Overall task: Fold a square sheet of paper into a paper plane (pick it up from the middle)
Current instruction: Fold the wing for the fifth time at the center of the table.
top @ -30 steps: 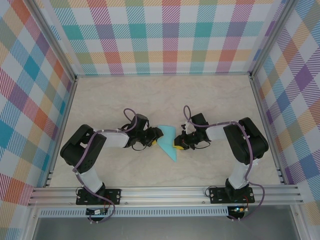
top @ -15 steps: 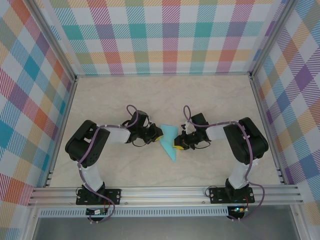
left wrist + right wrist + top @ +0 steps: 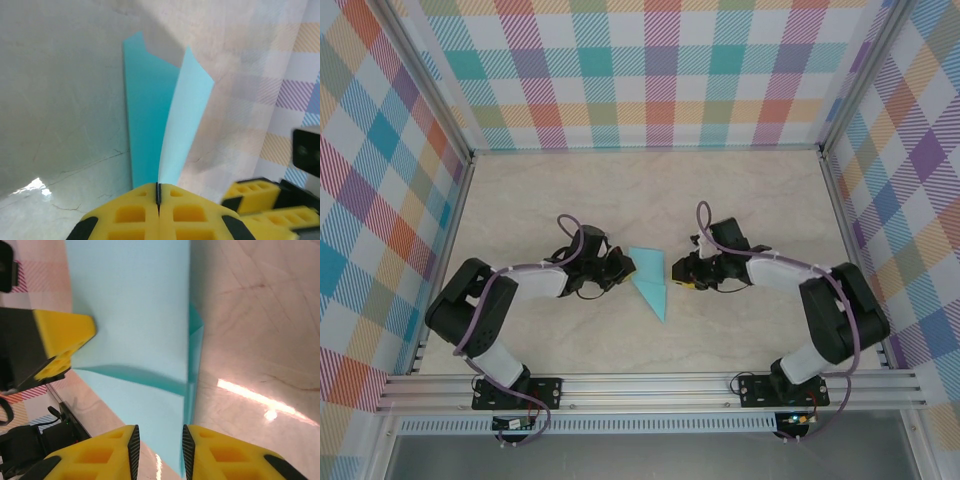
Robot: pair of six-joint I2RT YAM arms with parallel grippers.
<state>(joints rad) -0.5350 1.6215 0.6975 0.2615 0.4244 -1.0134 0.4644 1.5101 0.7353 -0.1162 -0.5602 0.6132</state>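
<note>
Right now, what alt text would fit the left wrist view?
The yellow left gripper is shut on a raised pale flap of the folded teal paper, which stretches away from the camera over the marbled table.

Pale beige marbled tabletop, faintly veined and glossy, with a bright glare spot in both wrist views. Edged by aluminium rails along the near side and both flanks. Near the middle, a teal paper plane: narrow and dart-shaped, tip toward the near rail, broad end toward the far side. Lower layer flat on the surface, one paler flap raised off it.
</note>
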